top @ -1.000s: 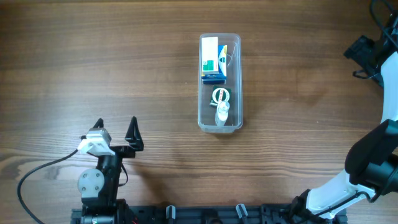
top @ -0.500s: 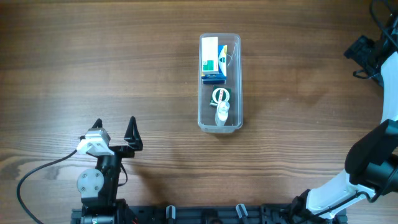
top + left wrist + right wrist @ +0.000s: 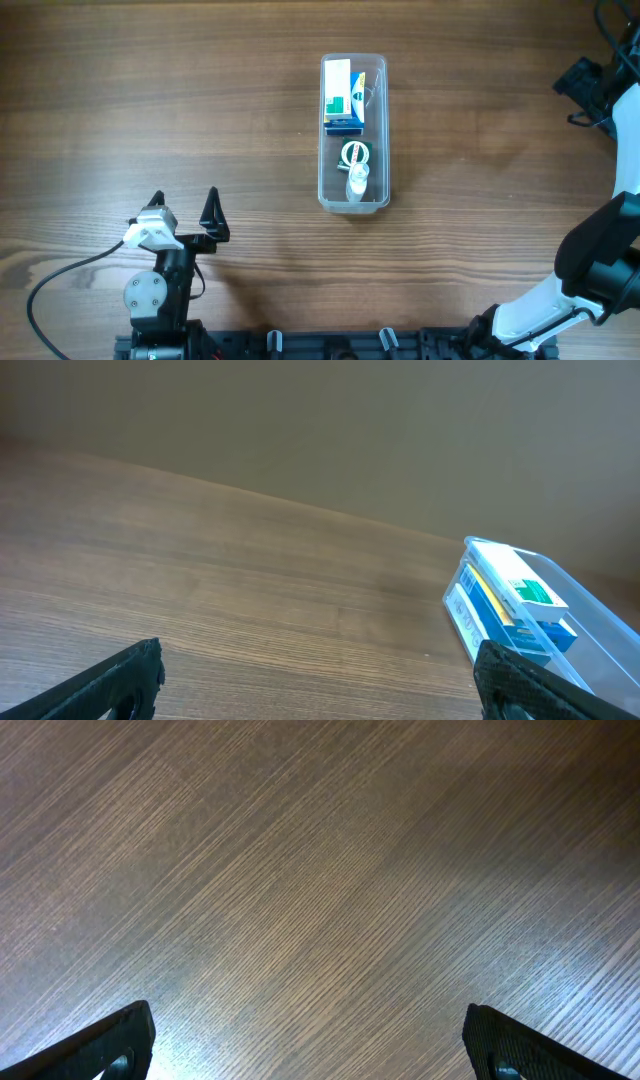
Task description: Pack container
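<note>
Well, the left claw (image 3: 186, 202) stands wide with nothing between its 2 fingers, and in its wrist view the dark fingertips (image 3: 120, 678) show at the bottom corners. The right claw (image 3: 583, 82) is wide and holds nothing too (its wrist view shows only bare wood grain below). It sits at the far right edge of the wooden surface (image 3: 150, 80).

Outward from the left claw, the container (image 3: 323, 150) lies ahead and to the right, well apart from it. Its long axis runs straight away from the robot's base. From the right claw it lies off to the left, also well apart. By the overhead view, the left arm looks somewhat the nearer of the 2.

Inside the container, a white-and-green box and blue boxes fill the far half. A small clear bottle (image 3: 356, 178) lies in the near half, with a green-and-white round label or cap just beyond it. No loose item shows outside the bin, so the packing looks complete or close to it.
</note>
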